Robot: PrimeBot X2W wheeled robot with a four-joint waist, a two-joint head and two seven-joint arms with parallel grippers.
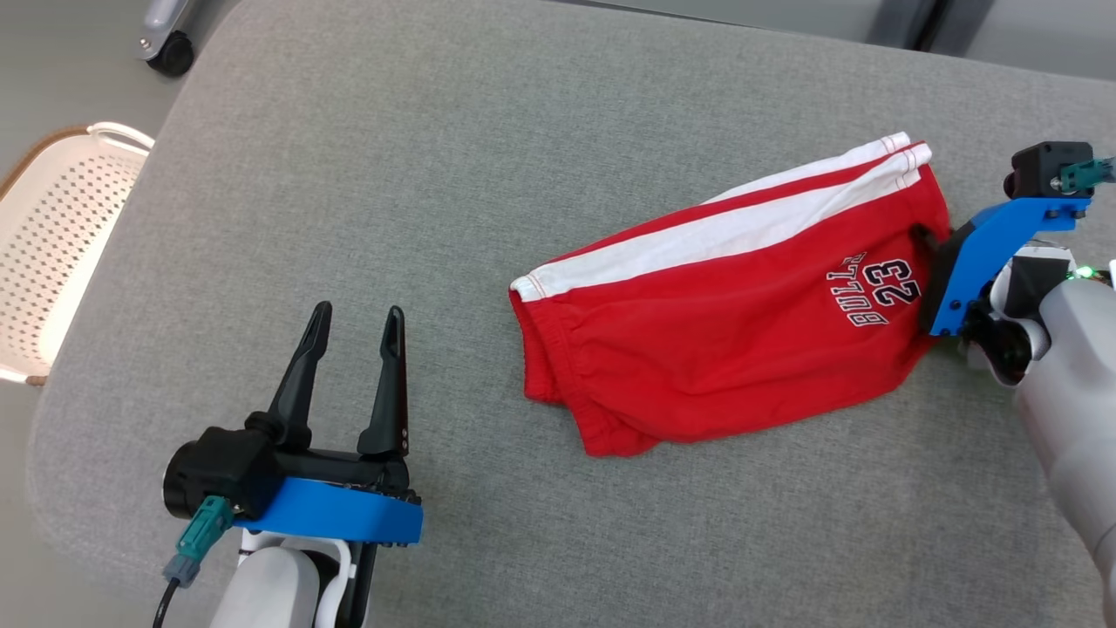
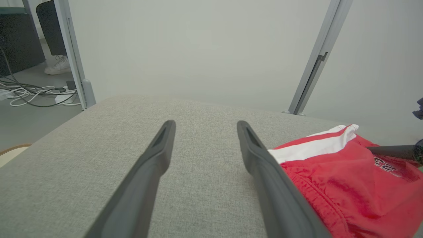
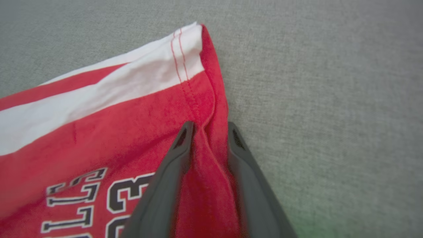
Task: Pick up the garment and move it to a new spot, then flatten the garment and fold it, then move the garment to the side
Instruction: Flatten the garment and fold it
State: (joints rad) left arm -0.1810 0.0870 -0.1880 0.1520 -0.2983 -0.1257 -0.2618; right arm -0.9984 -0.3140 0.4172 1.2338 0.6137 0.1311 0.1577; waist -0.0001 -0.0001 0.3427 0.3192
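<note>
Garment (image 1: 724, 323) hem, red with a white stripe and a 23, is bunched into a ridge pinched between the right gripper's (image 3: 210, 129) 2 fingers. It lies on the grey table top. The left gripper (image 1: 357, 314) is spread wide, well apart to its left.

Bright, even, soft light with only faint shadows. The right wrist view blurs near its fingers (image 3: 158, 198) (a green tint colours its lower corner); the head view is sharp.
</note>
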